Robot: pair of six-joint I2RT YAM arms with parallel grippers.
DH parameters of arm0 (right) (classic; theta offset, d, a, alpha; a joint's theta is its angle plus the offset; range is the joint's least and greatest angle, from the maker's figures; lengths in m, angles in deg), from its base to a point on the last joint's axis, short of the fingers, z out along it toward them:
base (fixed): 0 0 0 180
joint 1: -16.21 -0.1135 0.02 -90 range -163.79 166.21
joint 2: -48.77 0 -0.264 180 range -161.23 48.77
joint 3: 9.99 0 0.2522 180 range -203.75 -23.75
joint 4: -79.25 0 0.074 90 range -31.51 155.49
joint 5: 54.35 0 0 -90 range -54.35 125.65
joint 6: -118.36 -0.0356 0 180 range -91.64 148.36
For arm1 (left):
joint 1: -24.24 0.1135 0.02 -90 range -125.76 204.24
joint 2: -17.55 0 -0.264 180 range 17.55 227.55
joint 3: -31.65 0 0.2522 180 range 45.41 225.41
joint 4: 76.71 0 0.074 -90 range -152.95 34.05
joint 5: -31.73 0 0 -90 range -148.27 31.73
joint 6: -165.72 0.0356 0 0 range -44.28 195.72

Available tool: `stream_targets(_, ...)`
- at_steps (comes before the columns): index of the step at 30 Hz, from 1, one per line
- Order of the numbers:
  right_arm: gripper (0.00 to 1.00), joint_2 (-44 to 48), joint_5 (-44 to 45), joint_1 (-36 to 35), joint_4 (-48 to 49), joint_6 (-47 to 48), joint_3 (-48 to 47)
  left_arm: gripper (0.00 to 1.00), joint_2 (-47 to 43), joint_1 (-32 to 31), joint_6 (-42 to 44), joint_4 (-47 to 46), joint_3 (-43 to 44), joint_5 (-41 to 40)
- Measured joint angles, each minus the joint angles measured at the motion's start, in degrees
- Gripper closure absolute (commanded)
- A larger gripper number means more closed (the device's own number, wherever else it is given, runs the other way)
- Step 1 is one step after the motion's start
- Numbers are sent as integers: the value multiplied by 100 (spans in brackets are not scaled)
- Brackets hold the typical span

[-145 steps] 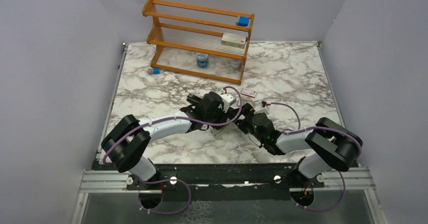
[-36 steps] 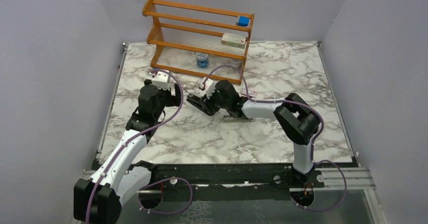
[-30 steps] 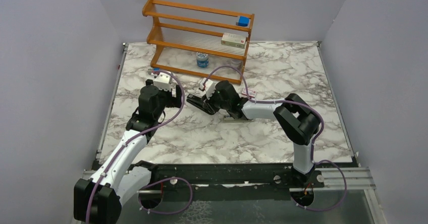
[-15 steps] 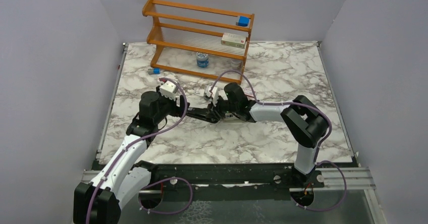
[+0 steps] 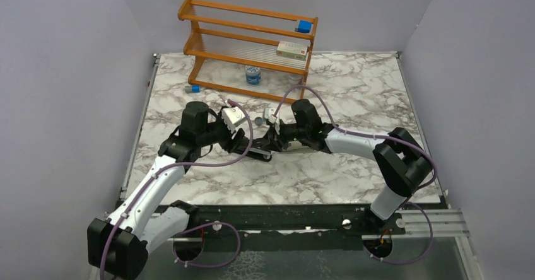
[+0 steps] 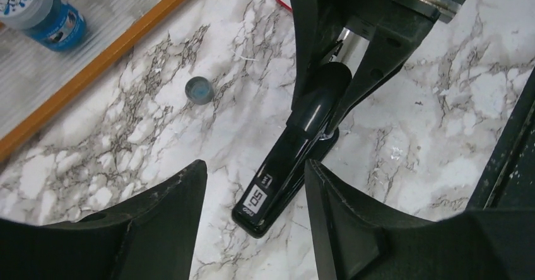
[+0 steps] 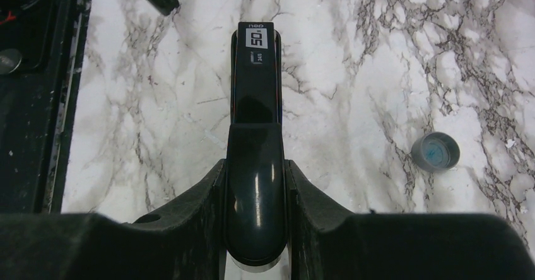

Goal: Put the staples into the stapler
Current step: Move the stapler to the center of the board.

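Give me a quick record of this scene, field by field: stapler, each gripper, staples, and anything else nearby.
stapler: black, over the marble table
right gripper: shut on the stapler's front
left gripper: open, fingers either side of the stapler's rear end
staples: none in view
nearby: blue cap lying on the table

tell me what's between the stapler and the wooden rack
A small bluish cap lies between the stapler and the rack, apart from both; the left wrist view shows it.
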Motion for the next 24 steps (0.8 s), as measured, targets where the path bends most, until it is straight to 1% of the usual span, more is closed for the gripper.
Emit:
stream_targets(3,99,262,-98,4,7,20,291,33,35,-162,643,461,225,24)
stream_targets(6,99,474,-122,4,2,26,625,33,243,-415,1311,994,275,4)
stream_targets(8,99,557,-116,4,0,26,796,33,498,-671,1602,1325,271,-109)
stream_targets(11,95,590,-92,4,2,17,953,33,927,-1027,1947,1725,221,-354)
stream_targets(13,92,590,-70,-11,4,9,1036,33,1058,-1132,2098,1908,175,-439)
stream_targets(17,81,590,87,-133,2,0,1180,32,1141,-1180,2321,2070,170,-492)
stream_targets(19,72,590,131,-227,4,2,1217,32,1207,-1215,2422,2079,168,-505)
stream_targets(21,66,590,162,-269,13,-2,1255,32,1316,-1316,2544,2050,133,-540)
stream_targets(24,53,640,201,-306,92,-11,1394,32,1386,-1421,2651,1867,-59,-586)
